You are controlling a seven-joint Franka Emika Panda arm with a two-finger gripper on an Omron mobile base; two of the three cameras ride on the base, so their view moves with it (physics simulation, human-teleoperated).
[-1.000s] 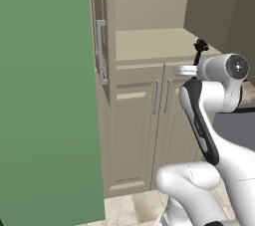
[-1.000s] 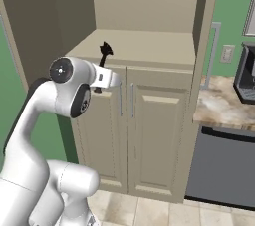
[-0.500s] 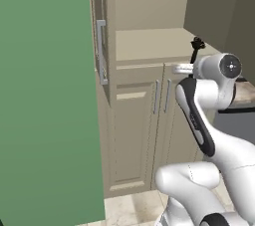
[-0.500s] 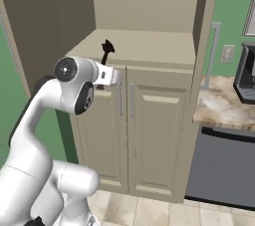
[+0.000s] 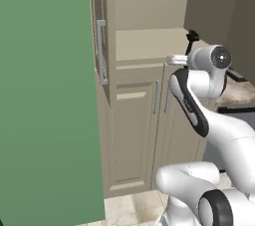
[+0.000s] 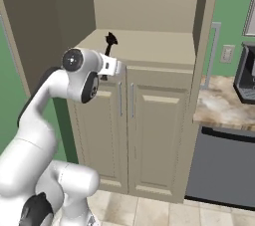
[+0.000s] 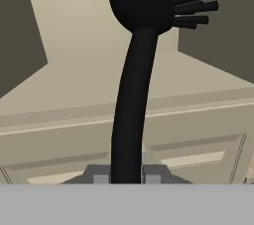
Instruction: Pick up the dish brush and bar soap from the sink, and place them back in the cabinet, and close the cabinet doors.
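Note:
The dish brush [image 7: 131, 110] is all black and stands upright, its bristly head [image 6: 110, 38] up. My gripper [image 7: 128, 177] is shut on the lower end of its handle. In the base views the gripper [image 5: 187, 55] holds the dish brush [image 5: 191, 37] at the front edge of the open cabinet's middle shelf [image 6: 149, 43], the head just above shelf level. The cabinet [image 5: 149, 11] is beige, and both upper cabinet doors stand open: the left one [image 5: 99, 46] and the right one [image 6: 205, 41], each with a grey bar handle. The sink and the bar soap are out of view.
Below the shelf are two shut lower doors [image 6: 139, 130] with grey handles. A green wall [image 5: 45, 95] fills the left. To the right lie a marbled counter [image 6: 219, 105], a dark appliance front [image 6: 224, 165] under it and a dark machine [image 6: 246, 70].
The hand has carried the brush forward and slightly up, closer to the cabinet's middle shelf. The grip on the handle is unchanged.

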